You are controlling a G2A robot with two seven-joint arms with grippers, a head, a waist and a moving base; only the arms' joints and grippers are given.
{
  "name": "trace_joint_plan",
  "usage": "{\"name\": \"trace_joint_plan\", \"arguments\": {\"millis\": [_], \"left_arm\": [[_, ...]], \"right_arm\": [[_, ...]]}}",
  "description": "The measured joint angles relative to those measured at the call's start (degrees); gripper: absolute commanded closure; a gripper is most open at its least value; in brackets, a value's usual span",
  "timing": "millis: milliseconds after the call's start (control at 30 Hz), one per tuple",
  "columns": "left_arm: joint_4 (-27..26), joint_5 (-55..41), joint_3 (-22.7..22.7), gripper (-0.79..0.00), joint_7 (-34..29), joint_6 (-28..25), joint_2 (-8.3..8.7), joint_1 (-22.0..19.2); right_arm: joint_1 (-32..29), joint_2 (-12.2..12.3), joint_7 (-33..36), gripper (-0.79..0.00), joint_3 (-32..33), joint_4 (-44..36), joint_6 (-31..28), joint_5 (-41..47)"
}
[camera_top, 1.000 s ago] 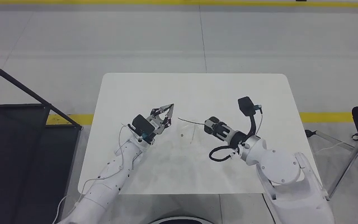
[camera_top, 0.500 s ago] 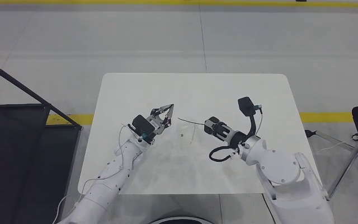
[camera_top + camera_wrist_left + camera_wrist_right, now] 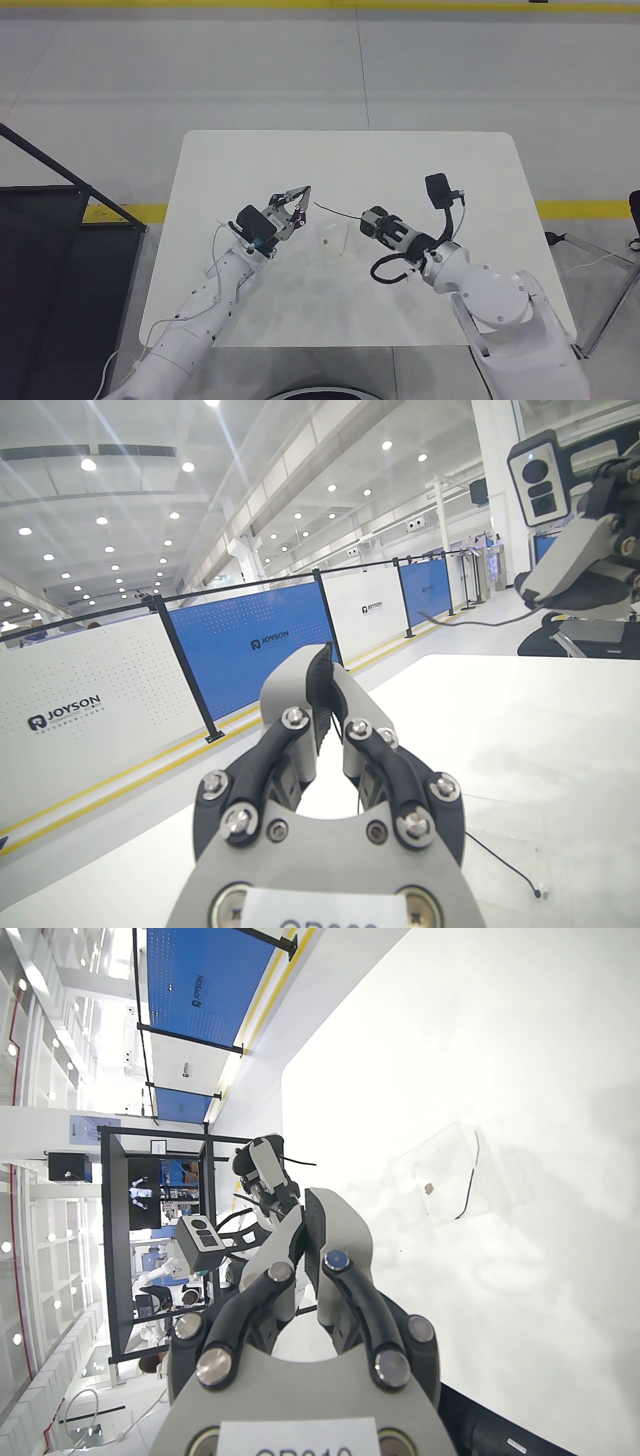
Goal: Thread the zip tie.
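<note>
right gripper and left gripper both pinched shut over the white table, tips facing each other.
the right gripper's fingers are closed on one end of a thin black zip tie, which sticks out above the table toward the left gripper, its free end near that gripper's tip. the left gripper's pads are pressed together too; a short black strip pokes out at its tip and a thin dark strand runs down between the pads in its own wrist view, so it appears to be gripping something of the same kind. between the two grippers, slightly nearer the robot, a clear plastic sheet lies on the table with a loose black tie on it, apart from both grippers.
</note>
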Motion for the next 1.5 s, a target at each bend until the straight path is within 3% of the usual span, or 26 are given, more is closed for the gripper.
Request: {"name": "trace_joint_plan", "arguments": {"millis": [433, 833, 1500], "left_arm": [[0.0, 0.0, 0.0, 0.0, 0.0, 0.0, 0.0, 0.0], [0.0, 0.0, 0.0, 0.0, 0.0, 0.0, 0.0, 0.0], [0.0, 0.0, 0.0, 0.0, 0.0, 0.0, 0.0, 0.0]], "right_arm": [[4.64, -0.92, -1.09, 0.0, -2.65, 3.38, 4.81, 1.88], [7.94, -1.63, -1.79, 0.0, -4.11, 6.12, 5.37, 3.81], [8.2, -1.96, -2.6, 0.0, -4.19, 6.28, 6.1, 4.18]]}}
